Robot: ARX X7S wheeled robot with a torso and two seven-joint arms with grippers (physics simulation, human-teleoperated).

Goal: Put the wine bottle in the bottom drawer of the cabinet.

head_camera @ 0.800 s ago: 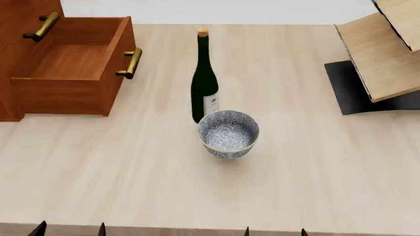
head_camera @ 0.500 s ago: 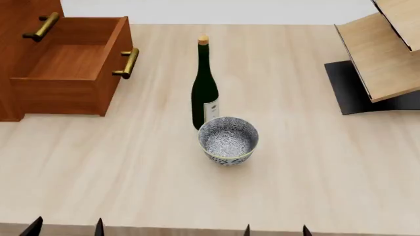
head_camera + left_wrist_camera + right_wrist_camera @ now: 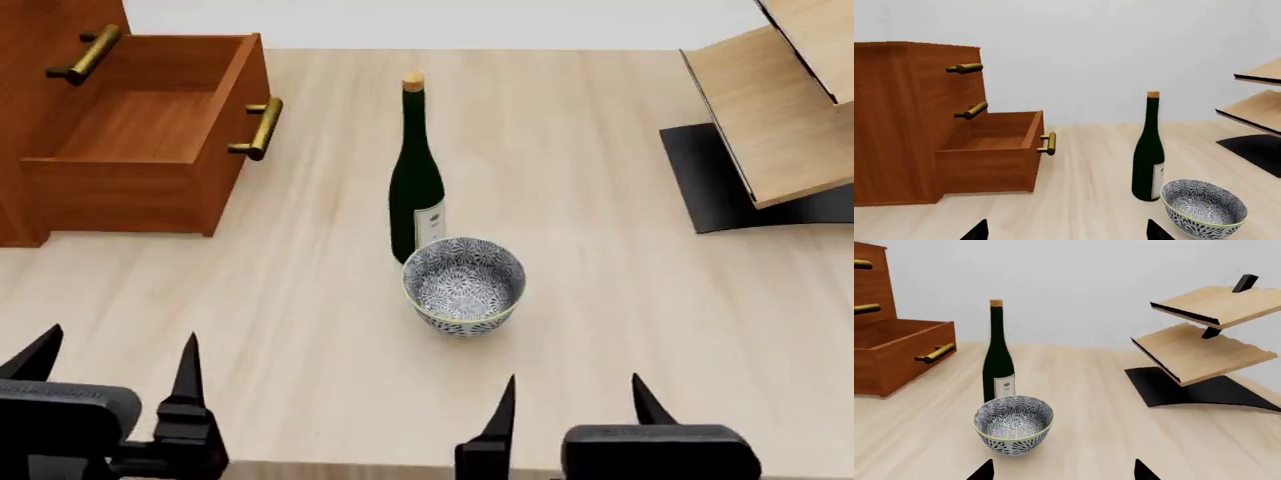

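While the bottom drawer (image 3: 140,135) of the cabinet (image 3: 901,120) stands pulled out at the table's (image 3: 267,330) far left corner, nothing is yet held: left gripper (image 3: 114,365) and right gripper (image 3: 571,400) are spread, empty, at the near edge. The wine bottle (image 3: 416,175) stands upright mid-table, touching or just behind a bowl (image 3: 463,283). Judged step: reaching for the bottle; a grasp clear of the bowl is called for.

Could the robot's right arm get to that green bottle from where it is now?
Probably, but not straight on: the bowl stands between the open right gripper and the wine bottle, so it would need to come from the side.
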